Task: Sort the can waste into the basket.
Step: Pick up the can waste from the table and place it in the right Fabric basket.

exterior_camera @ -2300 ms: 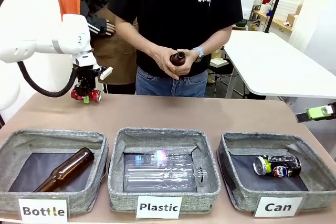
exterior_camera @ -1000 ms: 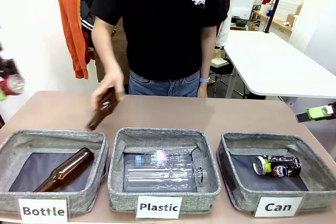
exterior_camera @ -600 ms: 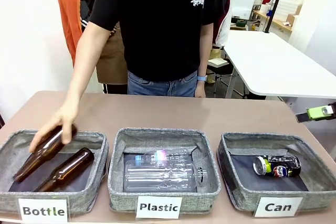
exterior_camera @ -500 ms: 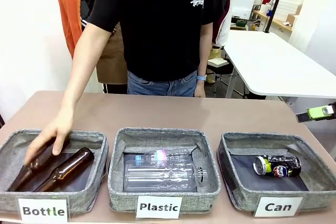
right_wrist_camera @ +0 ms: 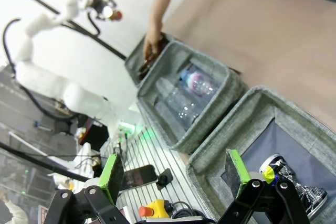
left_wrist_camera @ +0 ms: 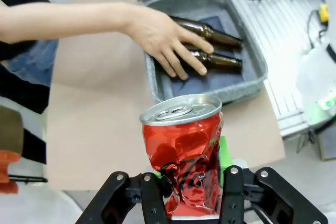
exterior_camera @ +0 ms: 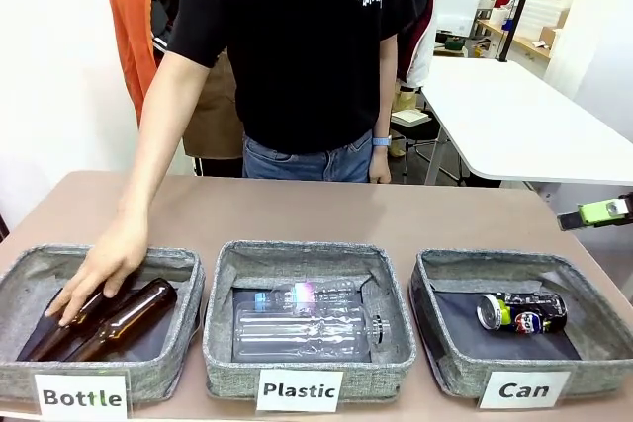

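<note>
Clamped between the green pads of the left gripper [left_wrist_camera: 187, 192], the crushed red can [left_wrist_camera: 184, 153] is held upright, silver top up, prob. so it can be carried w/o slipping and dropped cleanly; it is held off beyond the left end of the table, short of the Bottle bin [left_wrist_camera: 247, 80], well apart from its target. That bin is being reached into by the person's hand [exterior_camera: 104, 266], laid on two brown bottles [exterior_camera: 124, 318], so a pass over it looks risky until the hand is withdrawn. Jaws of the right gripper [right_wrist_camera: 173, 177] are spread wide, nothing held, over the near edge of the Can basket [exterior_camera: 440, 348] at far right, where the black can [exterior_camera: 522, 311] is already lying on its side. A clear plastic bottle [exterior_camera: 302, 333] is lying in the middle Plastic bin [exterior_camera: 223, 353].
</note>
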